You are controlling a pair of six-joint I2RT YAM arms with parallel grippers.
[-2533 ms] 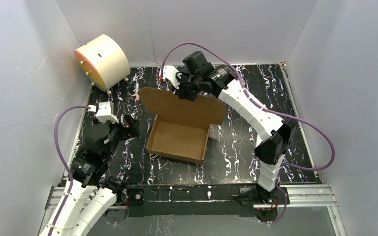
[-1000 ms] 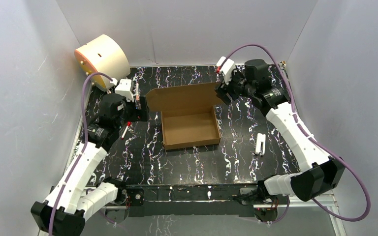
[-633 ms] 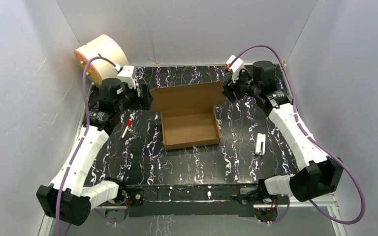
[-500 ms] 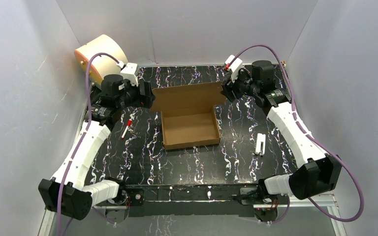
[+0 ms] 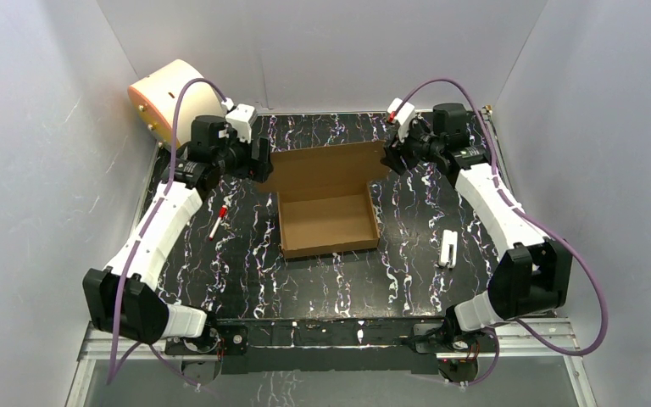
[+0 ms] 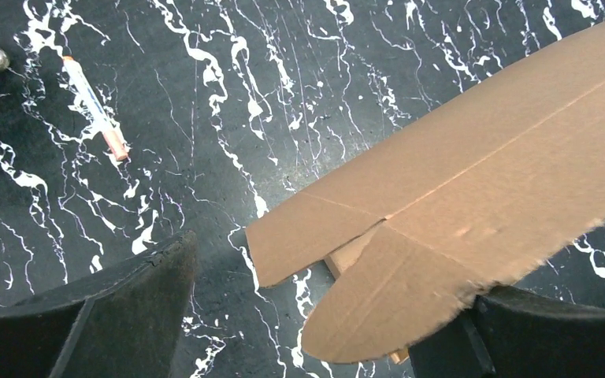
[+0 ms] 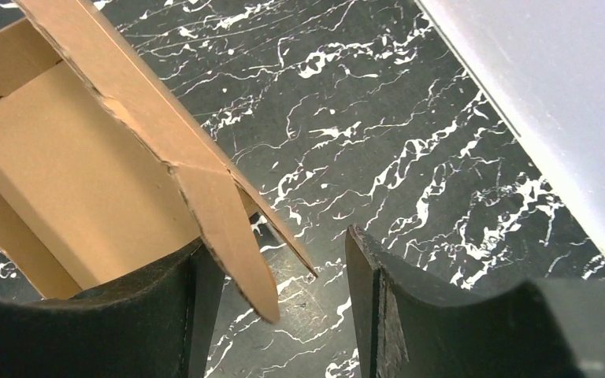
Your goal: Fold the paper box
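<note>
The paper box (image 5: 326, 222) is a brown cardboard tray in the middle of the table, its lid (image 5: 322, 165) raised at the back. My left gripper (image 5: 258, 165) is open at the lid's left corner. In the left wrist view the rounded ear flap (image 6: 394, 299) lies between the jaws of the left gripper (image 6: 331, 268), against the right finger (image 6: 536, 335). My right gripper (image 5: 387, 158) is open around the lid's right corner. There the ear flap (image 7: 236, 236) rests by the left finger (image 7: 165, 315) of the right gripper (image 7: 280, 244), clear of the other finger.
A cream drum with an orange face (image 5: 176, 103) stands at the back left corner. A red and white pen (image 5: 217, 220) lies left of the box, and a small white piece (image 5: 448, 248) to its right. Another thin stick (image 6: 94, 106) lies near the left gripper. White walls surround the table.
My left arm has swung from the table's left side to the lid's left corner. The right gripper has opened around the lid's right corner. The box now sits square.
</note>
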